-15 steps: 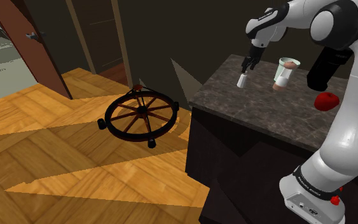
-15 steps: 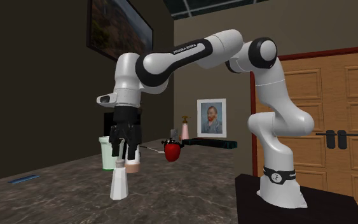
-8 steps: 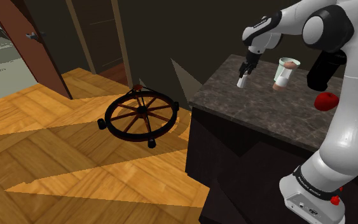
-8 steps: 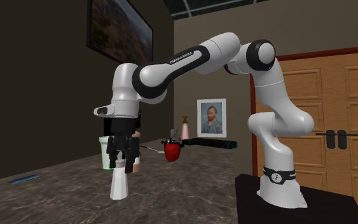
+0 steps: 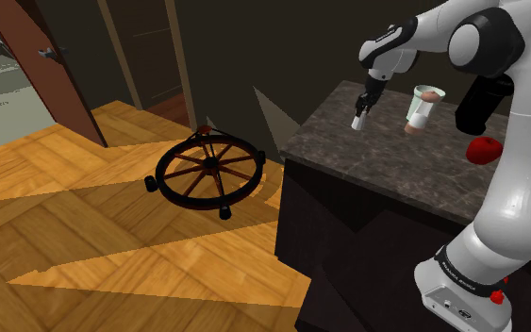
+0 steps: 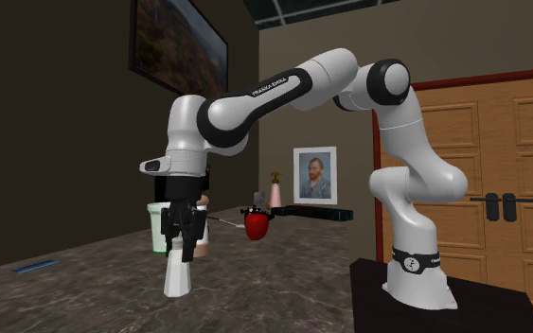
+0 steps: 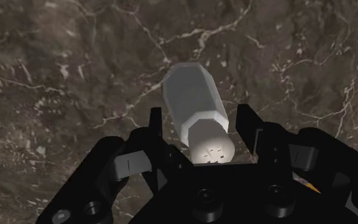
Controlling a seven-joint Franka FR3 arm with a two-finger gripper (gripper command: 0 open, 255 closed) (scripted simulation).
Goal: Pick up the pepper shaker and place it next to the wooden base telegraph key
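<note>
The pepper shaker (image 5: 358, 120) is a pale, faceted shaker with a rounded cap. It stands upright on the dark marble counter (image 5: 386, 165), near the edge at the shoulder view's left. My black gripper (image 5: 364, 102) hangs straight down over it. In the second exterior view the gripper (image 6: 185, 246) covers the top of the shaker (image 6: 175, 276). Seen from the wrist, the shaker (image 7: 193, 95) rises between my fingers, and the gripper (image 7: 201, 118) straddles its cap. One finger sits almost against the cap and a narrow gap shows at the other, so the gripper is open.
A green-and-white cup (image 5: 422, 108) holding something tan stands just beyond the shaker, and a red round object (image 5: 485, 149) lies farther along the counter. A wagon wheel (image 5: 209, 170) rests on the wooden floor below. A framed portrait (image 6: 314, 175) leans at the counter's far end.
The gripper came down over the shaker's top a second ago, and its fingers have since drawn in close to the cap. The shaker has not moved.
</note>
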